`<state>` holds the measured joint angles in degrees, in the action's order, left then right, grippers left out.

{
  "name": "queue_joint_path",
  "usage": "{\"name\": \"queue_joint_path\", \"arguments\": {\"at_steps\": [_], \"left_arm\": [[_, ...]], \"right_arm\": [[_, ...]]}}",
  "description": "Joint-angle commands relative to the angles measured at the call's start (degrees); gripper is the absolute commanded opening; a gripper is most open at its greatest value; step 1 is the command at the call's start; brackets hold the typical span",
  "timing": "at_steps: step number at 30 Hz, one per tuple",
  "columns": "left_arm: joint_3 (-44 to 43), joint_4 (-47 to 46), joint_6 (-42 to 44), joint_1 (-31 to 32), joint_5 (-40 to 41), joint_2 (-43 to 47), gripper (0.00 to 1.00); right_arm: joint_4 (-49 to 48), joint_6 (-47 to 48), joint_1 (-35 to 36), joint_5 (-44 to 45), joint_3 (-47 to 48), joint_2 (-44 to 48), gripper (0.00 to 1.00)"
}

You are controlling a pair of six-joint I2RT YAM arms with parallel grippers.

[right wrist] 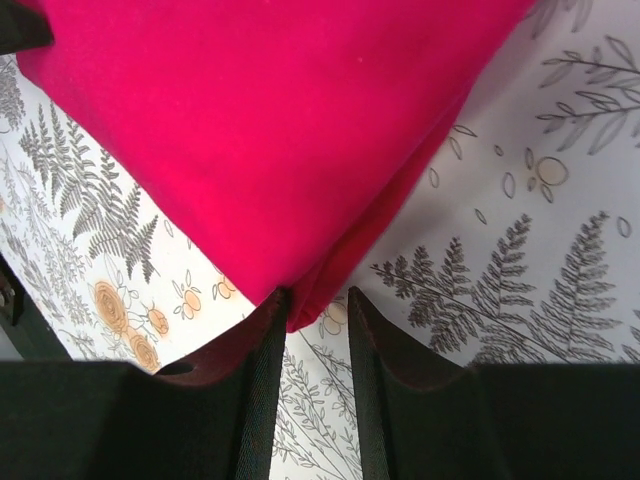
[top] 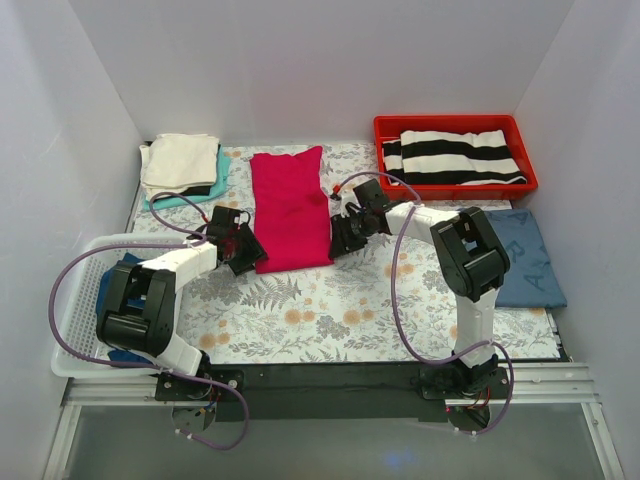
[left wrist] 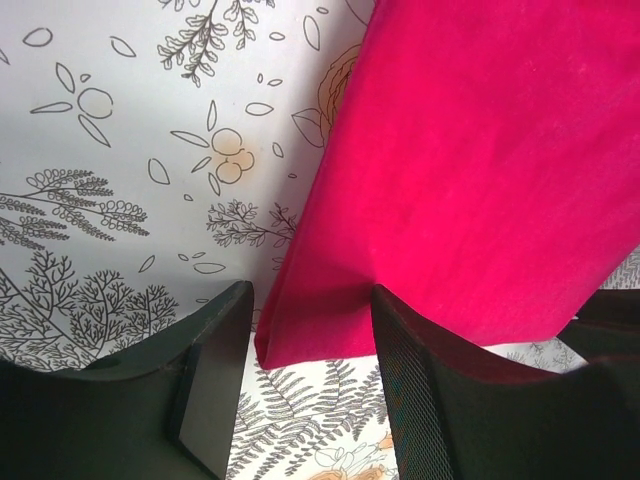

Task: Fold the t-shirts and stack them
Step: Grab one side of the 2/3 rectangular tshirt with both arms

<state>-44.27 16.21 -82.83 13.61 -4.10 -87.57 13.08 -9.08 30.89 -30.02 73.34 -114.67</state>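
Near edge first: two robot claws sit at the near corners of the red t-shirt (top: 290,205), which lies folded into a long strip down the middle of the flower-printed table (top: 300,320). The left claw (left wrist: 310,300) stands about half open. Its fingers are down on either side of the shirt's near-left corner, and one finger (left wrist: 450,400) is against the cloth's edge. The right claw (right wrist: 312,305) is parted only narrowly, and the tip of the near-right corner pokes into the gap between its fingers. Printed table shows through that gap, and nothing is pinched. At the table's left side, a white basket (top: 70,330) holds something blue (top: 105,285). At the right side, a slate-blue t-shirt (top: 525,255) lies flat. In the far-left corner, a cream t-shirt (top: 180,160) tops a folded stack with a teal one (top: 222,178) at the bottom. In the far-right corner, a black-and-white striped garment (top: 455,157) fills a red tray (top: 455,187).
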Motion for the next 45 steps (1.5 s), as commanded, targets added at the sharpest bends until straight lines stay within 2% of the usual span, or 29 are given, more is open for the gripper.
{"name": "queue_joint_path", "arguments": {"at_steps": [1,14,24,26,28,30,32,34,35,36,45], "left_arm": [[1.29,-1.44,1.0,-0.42,0.41,-0.23,0.49],[2.61,-2.85,1.53,-0.33,-1.35,-1.55,0.4],[3.05,-2.85,1.97,-0.33,-2.49,-2.25,0.39],[3.4,-2.93,2.14,-0.33,-3.19,-2.08,0.35],[3.49,-3.46,2.23,-0.33,-3.98,-2.25,0.23],[3.4,-3.72,2.67,-0.33,-5.12,-2.69,0.11],[3.4,-3.73,2.93,-0.33,-5.48,-2.87,0.0],[3.4,-3.38,3.02,-0.33,-5.57,-2.52,0.0],[3.4,-3.2,3.02,-0.33,-5.66,-2.17,0.0],[3.58,-2.68,3.11,-0.33,-5.48,-1.73,0.0],[3.31,4.35,1.88,-0.33,-3.11,8.37,0.0]], "right_arm": [[-2.18,-0.23,1.01,-1.97,1.19,-0.02,0.38],[-3.68,-1.73,2.5,-1.45,0.14,2.34,0.37],[-3.76,-2.78,3.38,-0.48,-0.92,4.28,0.37],[-3.76,-2.78,3.65,-0.48,-1.01,4.2,0.37],[-3.76,-2.87,3.65,-1.0,-1.01,3.5,0.37],[-3.76,-2.87,3.82,-2.14,-0.83,2.26,0.35],[-3.76,-2.96,3.82,-2.59,-0.74,1.12,0.28],[-3.68,-3.05,3.91,-3.64,-0.74,0.68,0.17],[-3.59,-3.05,3.91,-3.9,-0.92,0.42,0.07],[-3.42,-2.87,3.91,-4.34,-1.09,0.41,0.02],[-2.1,-1.91,4.09,-2.5,-8.72,7.09,0.01]]}}
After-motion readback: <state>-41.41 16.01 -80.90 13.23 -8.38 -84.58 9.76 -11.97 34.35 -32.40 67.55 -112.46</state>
